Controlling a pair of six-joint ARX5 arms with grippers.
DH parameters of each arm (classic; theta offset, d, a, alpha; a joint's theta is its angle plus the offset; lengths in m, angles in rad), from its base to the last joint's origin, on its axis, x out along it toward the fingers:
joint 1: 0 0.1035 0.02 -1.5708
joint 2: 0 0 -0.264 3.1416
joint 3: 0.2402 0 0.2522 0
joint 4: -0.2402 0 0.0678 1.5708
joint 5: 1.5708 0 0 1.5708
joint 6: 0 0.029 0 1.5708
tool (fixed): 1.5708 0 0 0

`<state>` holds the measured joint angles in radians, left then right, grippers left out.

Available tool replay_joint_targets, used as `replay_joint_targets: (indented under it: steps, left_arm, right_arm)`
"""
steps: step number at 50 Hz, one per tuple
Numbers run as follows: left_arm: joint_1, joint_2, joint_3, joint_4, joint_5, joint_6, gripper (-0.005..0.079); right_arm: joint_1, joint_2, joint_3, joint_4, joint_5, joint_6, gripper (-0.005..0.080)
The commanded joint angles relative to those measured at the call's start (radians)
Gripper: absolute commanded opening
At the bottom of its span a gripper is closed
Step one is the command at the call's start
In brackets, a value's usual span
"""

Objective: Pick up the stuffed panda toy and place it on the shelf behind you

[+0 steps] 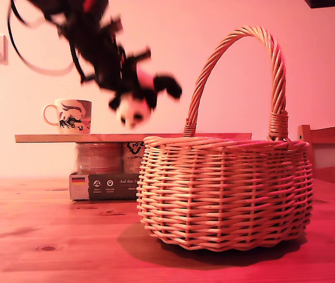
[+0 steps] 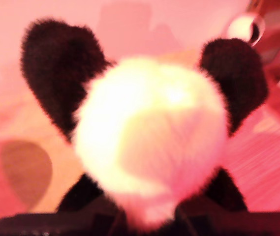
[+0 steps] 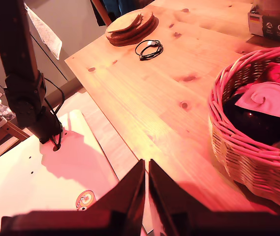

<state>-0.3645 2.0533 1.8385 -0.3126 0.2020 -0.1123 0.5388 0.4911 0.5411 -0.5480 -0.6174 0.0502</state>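
- A mug [image 1: 70, 116] stands on the shelf [image 1: 96, 138], near the shelf's end on the exterior view's left.
- The shelf is a thin plank resting on a stack of boxes [image 1: 103, 177] at the back of the table [image 1: 49, 242].
- My first pincer [image 1: 126, 79] hangs in the air above the shelf, between the mug and the basket handle, clamped on the stuffed panda toy [image 1: 136, 101].
- The toy hangs head down, clear of the shelf; in the first wrist view its white body [image 2: 149, 132] fills the picture, with black limbs either side.
- The wicker basket [image 1: 226, 194] stands on the table in front of the shelf, toward the exterior view's right.
- My second pincer [image 3: 146, 196] has its tips pressed together with nothing between them, above the table's edge near the basket [image 3: 248, 147].
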Motion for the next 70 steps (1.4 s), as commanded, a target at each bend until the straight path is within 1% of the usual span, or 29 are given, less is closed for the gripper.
replay_joint_targets:
  steps: [1,10,16,18,20,23,27,32,36,40,44,46,48,54,70]
  left_arm:
    - [-0.007,0.002,0.023,0.027,0.003,0.008,0.0106]
    - [-0.011,0.003,0.023,0.048,0.003,0.008,0.0251]
    - [-0.011,0.003,0.023,0.068,0.004,0.008,0.0404]
    - [-0.012,0.002,0.023,0.069,0.004,0.008,0.0441]
    - [-0.012,0.002,0.023,0.068,0.007,0.008,0.0459]
    - [-0.013,0.002,0.023,0.060,0.026,0.008,0.0458]
    - [-0.013,-0.003,0.024,0.050,0.027,0.008,0.0456]
    - [-0.013,-0.006,0.039,0.018,0.028,0.008,0.0408]
    - [-0.013,-0.010,0.069,-0.045,0.042,0.008,0.0344]
    - [-0.013,-0.017,0.101,-0.113,0.056,0.012,0.0236]
    - [-0.013,-0.033,0.131,-0.196,0.058,0.036,0.0102]
    - [-0.013,-0.046,0.140,-0.233,0.059,0.041,0.0057]
    - [-0.013,-0.060,0.144,-0.264,0.060,0.059,0.0029]
    - [-0.013,-0.111,0.144,-0.346,0.051,0.089,-0.0021]
    - [-0.013,-0.280,0.144,-0.501,-0.008,0.095,-0.0021]
  right_arm:
    - [0.004,0.003,0.011,0.004,0.000,-0.006,-0.0013]
    - [0.004,0.003,0.011,0.005,0.000,-0.006,-0.0013]
    - [0.004,0.003,0.011,0.005,0.000,-0.006,-0.0013]
    - [0.004,0.003,0.011,0.005,0.000,-0.006,-0.0013]
    - [0.004,0.003,0.011,0.004,0.000,-0.006,-0.0013]
    - [0.004,0.003,0.011,0.004,0.000,-0.006,-0.0013]
    - [0.004,0.003,0.011,0.004,0.000,-0.006,-0.0013]
    - [0.004,0.003,0.011,0.004,0.000,-0.006,-0.0013]
    - [0.004,0.003,0.011,0.004,0.000,-0.007,-0.0013]
    - [0.004,0.003,0.011,0.004,0.000,-0.007,-0.0013]
    - [0.004,0.003,0.011,0.004,0.000,-0.014,-0.0013]
    - [0.004,0.003,0.011,0.004,0.001,-0.022,-0.0013]
    - [0.004,0.003,0.011,0.004,0.001,-0.025,-0.0013]
    - [0.004,0.003,0.011,0.004,0.001,-0.025,-0.0013]
    - [0.004,0.003,0.011,0.004,0.001,-0.025,-0.0013]
